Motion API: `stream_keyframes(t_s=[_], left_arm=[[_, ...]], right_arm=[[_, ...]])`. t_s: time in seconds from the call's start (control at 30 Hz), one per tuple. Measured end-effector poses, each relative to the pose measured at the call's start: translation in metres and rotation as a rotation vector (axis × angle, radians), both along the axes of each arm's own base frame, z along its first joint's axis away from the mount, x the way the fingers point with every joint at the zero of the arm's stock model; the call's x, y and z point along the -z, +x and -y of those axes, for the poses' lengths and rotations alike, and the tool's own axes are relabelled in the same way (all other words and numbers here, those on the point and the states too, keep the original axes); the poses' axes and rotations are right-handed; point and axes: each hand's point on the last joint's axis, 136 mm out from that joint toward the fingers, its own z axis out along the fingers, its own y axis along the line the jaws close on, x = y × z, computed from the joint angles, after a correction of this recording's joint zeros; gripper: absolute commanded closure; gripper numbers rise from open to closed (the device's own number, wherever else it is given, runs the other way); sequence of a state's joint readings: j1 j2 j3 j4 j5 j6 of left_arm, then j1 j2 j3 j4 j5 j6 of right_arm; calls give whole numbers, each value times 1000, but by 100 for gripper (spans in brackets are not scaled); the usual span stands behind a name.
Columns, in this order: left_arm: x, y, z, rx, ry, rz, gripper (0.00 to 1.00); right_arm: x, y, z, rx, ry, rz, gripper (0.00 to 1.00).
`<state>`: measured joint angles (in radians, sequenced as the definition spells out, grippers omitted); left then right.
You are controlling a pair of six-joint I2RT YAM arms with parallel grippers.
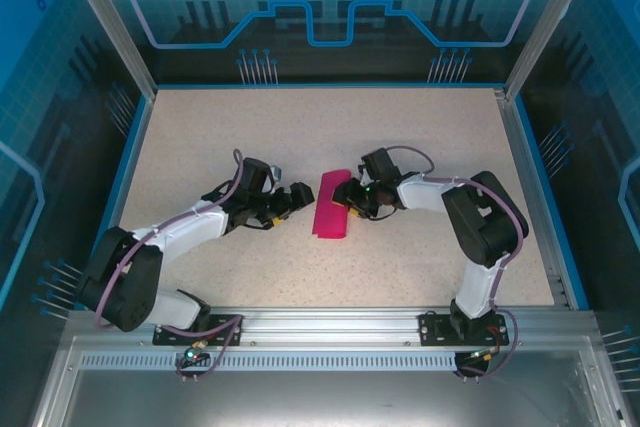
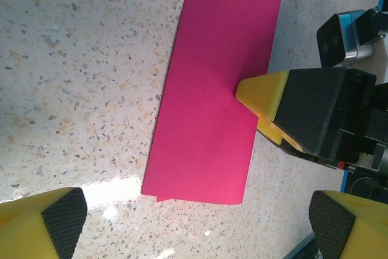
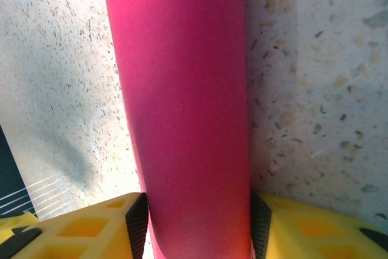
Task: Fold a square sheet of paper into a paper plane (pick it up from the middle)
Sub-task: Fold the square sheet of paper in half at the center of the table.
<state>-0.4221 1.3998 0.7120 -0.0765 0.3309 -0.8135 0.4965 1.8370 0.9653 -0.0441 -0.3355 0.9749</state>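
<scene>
— Well, how does the square sheet of paper [image 1: 331,207] look?
— Folded into a narrow magenta strip, lying mid-table [image 1: 200,147] between both arms. The right gripper [image 3: 197,222] has its pads against either side of it; the left gripper [image 1: 298,197] gapes wide, empty.

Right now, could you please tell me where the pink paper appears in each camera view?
Top external: pink paper near the centre.
Left wrist: from top centre down to lower middle.
Right wrist: upright band through the middle.
Shared landmark: the speckled table beneath it.
</scene>
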Motion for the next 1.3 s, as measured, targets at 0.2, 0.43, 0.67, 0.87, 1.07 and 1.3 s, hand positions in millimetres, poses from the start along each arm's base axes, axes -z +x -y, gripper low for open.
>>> stream_keyframes(t_s=[0.2, 0.43, 0.67, 0.87, 1.07, 1.3], left_arm=[[1, -1, 1, 5, -4, -6, 5], [2, -2, 2, 11, -7, -12, 7], [3, -3, 3, 19, -12, -19, 12], [4, -1, 5, 21, -10, -23, 13], [0, 2, 8, 26, -13, -14, 13], [2, 1, 8, 26, -11, -19, 13]], right_arm=[[-3, -4, 6, -43, -56, -1, 37], [-11, -10, 18, -80, -140, 1, 35], [-7, -12, 26, -78, -185, -12, 35], [1, -11, 26, -52, -195, -43, 33], [1, -9, 26, -29, -194, -63, 30], [2, -8, 23, -31, -235, -95, 27]])
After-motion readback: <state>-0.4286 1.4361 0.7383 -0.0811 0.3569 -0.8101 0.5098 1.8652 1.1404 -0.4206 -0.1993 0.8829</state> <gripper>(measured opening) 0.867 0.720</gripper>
